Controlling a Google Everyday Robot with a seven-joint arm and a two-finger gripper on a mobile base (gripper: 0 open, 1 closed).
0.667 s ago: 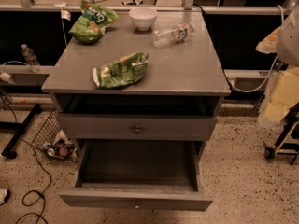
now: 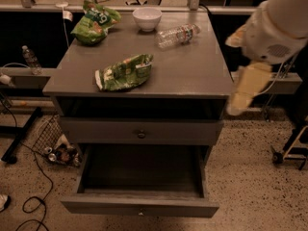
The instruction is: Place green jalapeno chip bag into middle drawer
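The green jalapeno chip bag (image 2: 124, 71) lies flat and crumpled on the grey cabinet top (image 2: 192, 71), left of centre, its white sealed end to the left. The middle drawer (image 2: 139, 207), the lowest wide grey one, is pulled open and dark inside, with a tiny knob on its front. My gripper (image 2: 240, 97) hangs pale and blurred off the cabinet's right edge, above the height of the top, under the white arm (image 2: 276, 28). It is well right of the bag and holds nothing that I can see.
A puffier green bag (image 2: 94, 20), a white bowl (image 2: 147, 18) and a lying plastic bottle (image 2: 177, 35) sit at the back of the top. A shut drawer with a round knob (image 2: 141, 134) is above the open one. A wire basket (image 2: 57, 146) and cables lie on the floor to the left.
My arm and gripper have swung in from the right edge of the view toward the cabinet's right side. The bag and drawers have not moved.
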